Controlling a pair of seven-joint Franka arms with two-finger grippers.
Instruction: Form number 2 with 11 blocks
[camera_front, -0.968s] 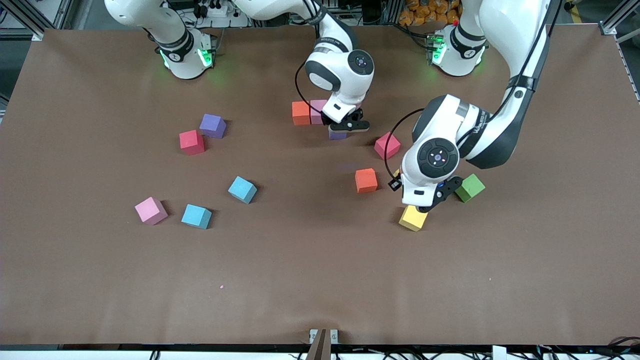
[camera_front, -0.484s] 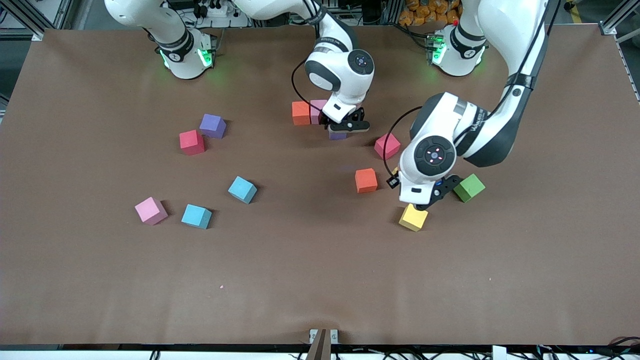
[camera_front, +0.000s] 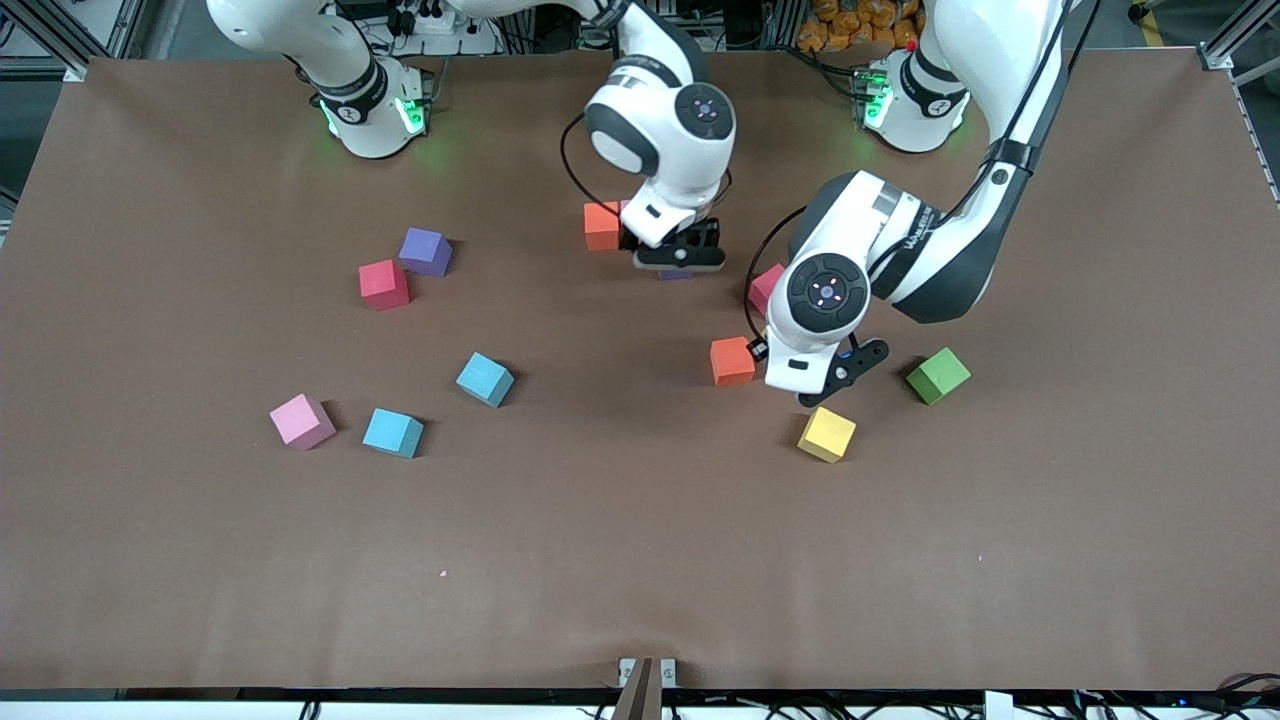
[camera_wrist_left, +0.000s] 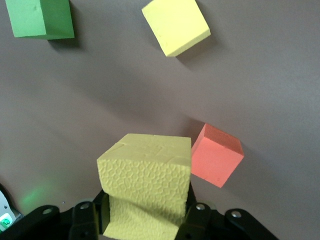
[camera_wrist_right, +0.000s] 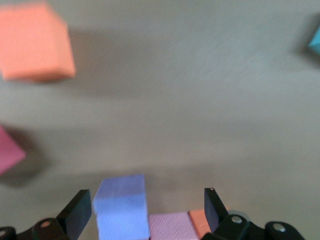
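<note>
My left gripper (camera_front: 812, 388) is shut on a yellow block (camera_wrist_left: 145, 185) and holds it above the table beside an orange block (camera_front: 732, 361), which also shows in the left wrist view (camera_wrist_left: 216, 155). A second yellow block (camera_front: 827, 434) and a green block (camera_front: 938, 376) lie close by. My right gripper (camera_front: 678, 258) is open and empty over a purple block (camera_wrist_right: 122, 207). That block touches a pink block (camera_wrist_right: 170, 225), which adjoins an orange block (camera_front: 602, 225). A second purple block (camera_front: 426, 251), two light blue blocks (camera_front: 485, 379) (camera_front: 393, 432) and a pink block (camera_front: 301, 421) lie toward the right arm's end.
One crimson cube (camera_front: 384, 284) touches the lone purple block. Another crimson cube (camera_front: 766, 285) is half hidden under the left arm. The brown table (camera_front: 640, 560) has bare room along its edge nearest the front camera.
My left gripper has kept hold of the yellow block and moved away from the second yellow block toward the orange one. My right gripper has risen above the purple block.
</note>
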